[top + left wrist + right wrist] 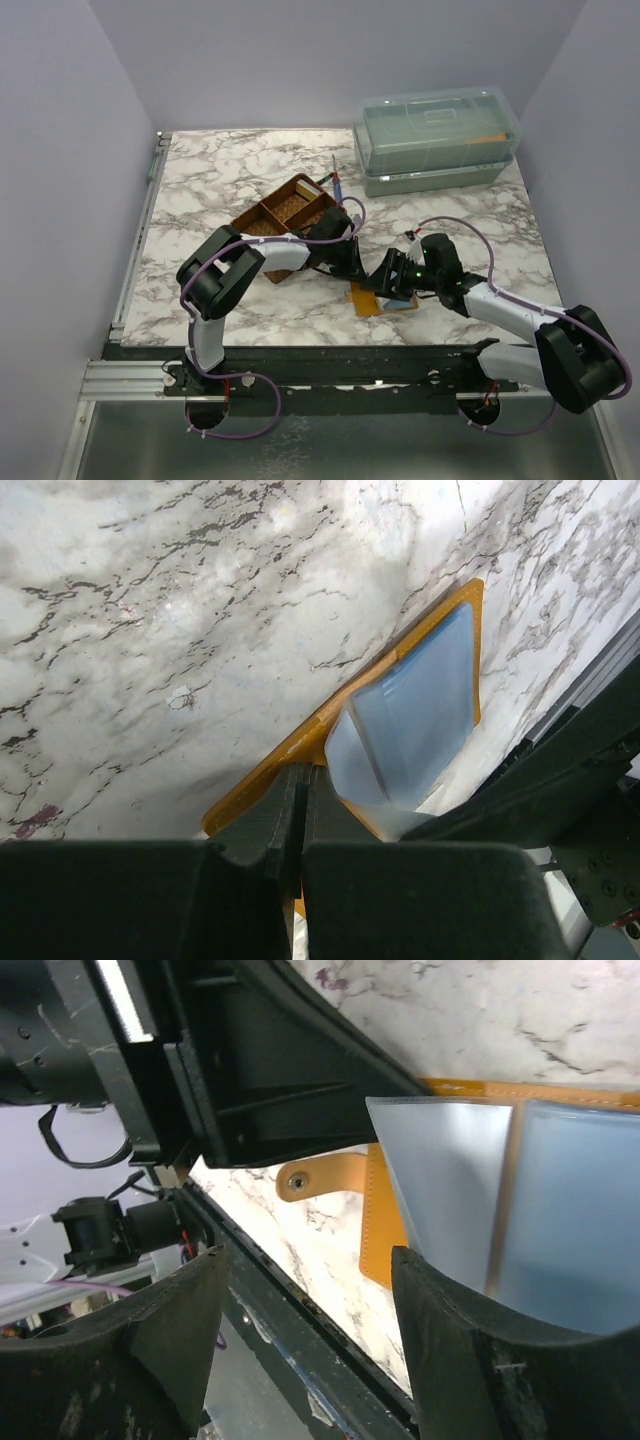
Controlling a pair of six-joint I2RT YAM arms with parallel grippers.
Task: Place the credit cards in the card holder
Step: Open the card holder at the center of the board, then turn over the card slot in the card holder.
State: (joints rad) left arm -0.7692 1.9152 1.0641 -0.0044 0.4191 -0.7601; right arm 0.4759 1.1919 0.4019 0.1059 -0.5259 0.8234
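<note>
Left wrist, card holder (pixel 410 705) lying at closed left claw (pixel 303 780) tips

Card holder (pixel 366 299) lies on the table (pixel 200 190) near its front edge — tray (pixel 283 212) behind-left, lidded bin (pixel 437 140) behind-right.

Left end effector (pixel 300 815) closed — right end effector (pixel 310 1300) spread.

The white, grey-veined marble table (pixel 220 190) carries a brown compartment tray (pixel 285 210) near its middle, a clear lidded box (pixel 437 140) at the far right, and the orange card holder (pixel 368 299) lying open near the front edge. Just beyond the tray lie what may be pens (pixel 336 180).
</note>
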